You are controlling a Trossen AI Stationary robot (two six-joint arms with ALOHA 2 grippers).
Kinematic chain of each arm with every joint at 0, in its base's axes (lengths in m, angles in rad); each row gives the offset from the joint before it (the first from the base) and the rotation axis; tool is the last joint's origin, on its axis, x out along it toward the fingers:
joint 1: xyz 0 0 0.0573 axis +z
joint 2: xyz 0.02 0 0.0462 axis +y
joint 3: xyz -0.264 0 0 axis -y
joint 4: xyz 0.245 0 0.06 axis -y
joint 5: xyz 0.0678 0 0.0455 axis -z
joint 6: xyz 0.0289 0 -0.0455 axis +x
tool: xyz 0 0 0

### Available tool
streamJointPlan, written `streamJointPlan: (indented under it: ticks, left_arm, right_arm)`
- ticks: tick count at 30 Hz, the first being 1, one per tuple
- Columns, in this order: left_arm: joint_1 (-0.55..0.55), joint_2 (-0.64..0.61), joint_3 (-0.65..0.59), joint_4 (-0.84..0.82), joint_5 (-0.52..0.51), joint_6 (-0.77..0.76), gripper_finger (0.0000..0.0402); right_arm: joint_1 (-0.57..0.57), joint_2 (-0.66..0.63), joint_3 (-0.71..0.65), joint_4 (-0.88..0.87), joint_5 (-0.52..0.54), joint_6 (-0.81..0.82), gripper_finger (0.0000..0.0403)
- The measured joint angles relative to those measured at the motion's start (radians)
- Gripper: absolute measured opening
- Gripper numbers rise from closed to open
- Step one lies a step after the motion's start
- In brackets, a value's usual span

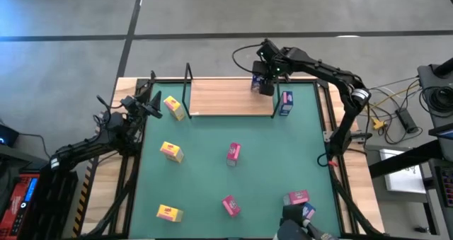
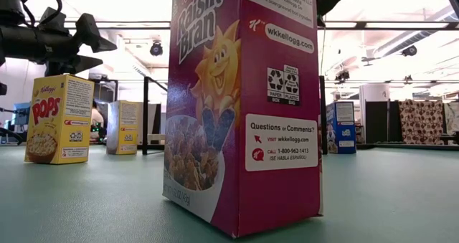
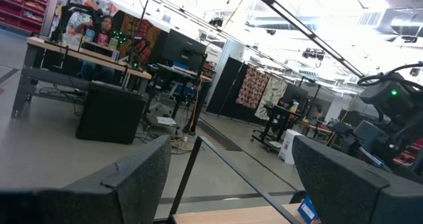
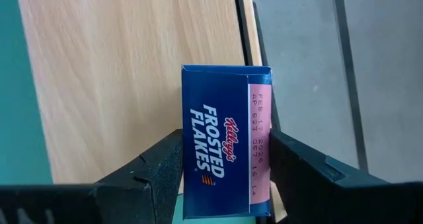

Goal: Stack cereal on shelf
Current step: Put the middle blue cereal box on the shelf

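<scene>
My right gripper point(image 1: 265, 83) is shut on a blue cereal box point(image 4: 225, 138) over the right end of the wooden shelf point(image 1: 226, 97), by its black wire upright point(image 1: 274, 102). My left gripper point(image 1: 145, 105) is open and empty at the table's left edge, beside a yellow box point(image 1: 173, 107). On the green table lie two more yellow boxes point(image 1: 171, 151) point(image 1: 169, 213), three pink boxes point(image 1: 233, 153) point(image 1: 231, 205) point(image 1: 296, 197) and two more blue boxes point(image 1: 286, 103) point(image 1: 308, 212). My right gripper pinches the blue box between its two fingers point(image 4: 155, 168), one on each side wall point(image 4: 188, 164) just below the top flap. The fingers come from above, pointing down. The box stands upright over the shelf board; whether its bottom rests on the board, I cannot tell.
The shelf's left wire upright point(image 1: 188, 84) stands near the yellow box. In the low view a pink box point(image 2: 240, 107) stands close in front, with a yellow box point(image 2: 61, 117) at the left. Cables and equipment lie beyond the table's right edge point(image 1: 396, 112).
</scene>
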Motion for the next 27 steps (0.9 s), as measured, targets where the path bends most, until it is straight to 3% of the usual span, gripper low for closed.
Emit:
streamJointPlan:
  ticks: [18,27]
  left_arm:
    - [0.000,0.000,0.000,0.000,0.000,0.000,0.0299]
    - [0.000,0.000,0.000,0.000,0.000,0.000,0.0299]
  right_arm:
    - [-0.022,0.001,0.000,0.038,-0.056,-0.021,0.0200]
    - [-0.033,0.001,0.000,0.044,-0.081,-0.004,0.0234]
